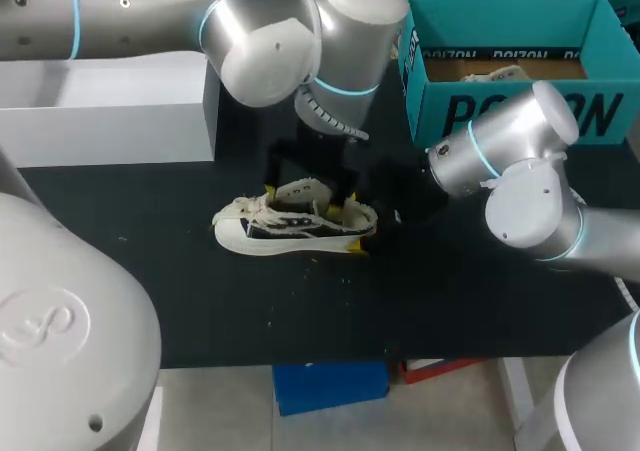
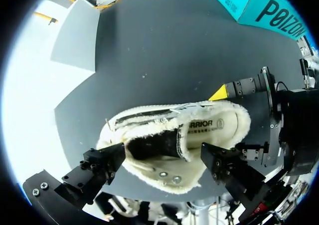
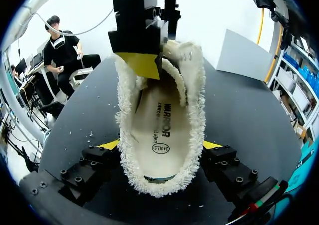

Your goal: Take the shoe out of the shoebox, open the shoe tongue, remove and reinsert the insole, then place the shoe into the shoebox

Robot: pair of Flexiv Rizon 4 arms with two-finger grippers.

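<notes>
Shoe (image 1: 295,226) stands on the table (image 1: 450,301), out of the shoebox (image 1: 520,111). Your right gripper (image 3: 159,150) clamps its heel from both sides. Left gripper (image 2: 162,152) is spread wide astride the tongue (image 2: 159,142), not pinching. Likely step: opening the tongue. Next you'd pinch it, draw it away from the heel and bare the insole (image 3: 159,120).

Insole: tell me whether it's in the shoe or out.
In. The insole lies flat inside the shoe, its printed face visible through the opening, with the fuzzy collar all around it.
</notes>
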